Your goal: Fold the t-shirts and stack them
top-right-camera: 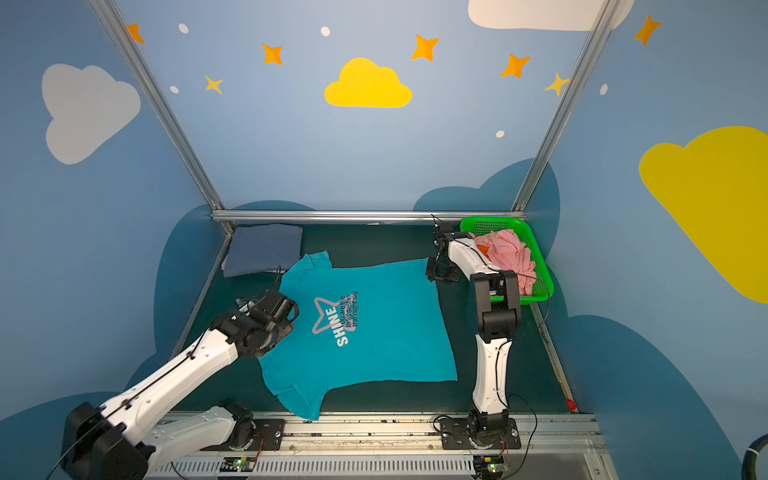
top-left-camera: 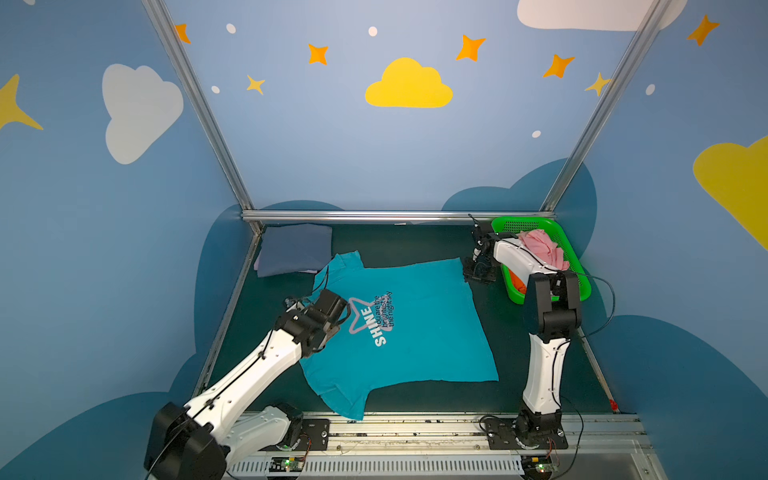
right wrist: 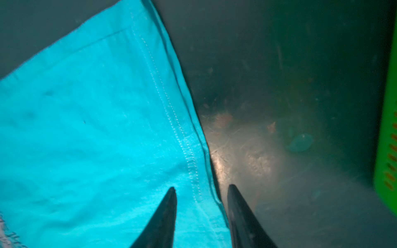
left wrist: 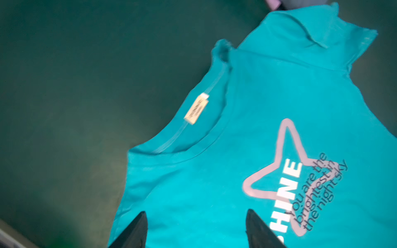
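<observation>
A teal t-shirt (top-left-camera: 419, 336) (top-right-camera: 386, 345) with a white "SHINE" print lies spread flat, print up, in the middle of the table. My left gripper (left wrist: 196, 211) hovers open over its chest, just below the collar, with nothing between the fingers; in a top view it (top-left-camera: 334, 328) sits at the shirt's left side. My right gripper (right wrist: 201, 186) stands open astride the hem at the far right corner (top-left-camera: 478, 274). A folded slate-blue tee (top-left-camera: 295, 249) (top-right-camera: 264, 249) rests at the back left on a lavender one (left wrist: 272, 3). The pink tee (top-left-camera: 540, 247) and the orange tee (top-left-camera: 517, 283) lie crumpled.
A green perforated basket (top-left-camera: 524, 224) (top-right-camera: 490, 222) at the back right holds the pink and orange tees, close behind my right arm. A metal rail (top-left-camera: 395, 216) bounds the table's far edge. Dark green table (top-left-camera: 419, 241) shows between shirt and rail.
</observation>
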Controlling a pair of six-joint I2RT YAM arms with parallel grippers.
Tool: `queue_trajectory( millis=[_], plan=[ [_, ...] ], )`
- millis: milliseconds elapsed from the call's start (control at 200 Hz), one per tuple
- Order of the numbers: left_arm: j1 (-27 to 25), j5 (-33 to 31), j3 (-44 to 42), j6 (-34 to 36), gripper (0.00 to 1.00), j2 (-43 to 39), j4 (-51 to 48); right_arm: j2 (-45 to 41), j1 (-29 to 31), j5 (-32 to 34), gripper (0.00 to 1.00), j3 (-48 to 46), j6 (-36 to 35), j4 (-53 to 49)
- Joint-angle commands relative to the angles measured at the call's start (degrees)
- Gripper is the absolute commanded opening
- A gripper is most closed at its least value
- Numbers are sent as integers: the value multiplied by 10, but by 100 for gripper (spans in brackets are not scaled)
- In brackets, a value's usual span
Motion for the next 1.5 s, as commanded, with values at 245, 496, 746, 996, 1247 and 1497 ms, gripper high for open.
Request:
queue_trajectory(
  millis=[245, 496, 746, 996, 1247, 1497],
  plan=[
    [117, 89, 217, 181, 77, 248, 90, 50, 1, 24, 44, 147, -26, -63],
    [122, 123, 388, 232, 76, 447, 64, 119, 5, 11, 44, 246, -35, -84],
    [127, 90, 522, 248, 77, 577, 5, 169, 16, 14, 54, 309, -51, -88],
    [128, 55, 623, 258, 64, 667, -38, 194, 24, 19, 59, 320, -66, -75],
    [128, 23, 702, 270, 55, 725, -71, 201, 28, 18, 59, 319, -67, -69],
    [128, -1, 777, 284, 24, 771, -105, 207, 27, 14, 59, 320, -70, -67]
  ],
)
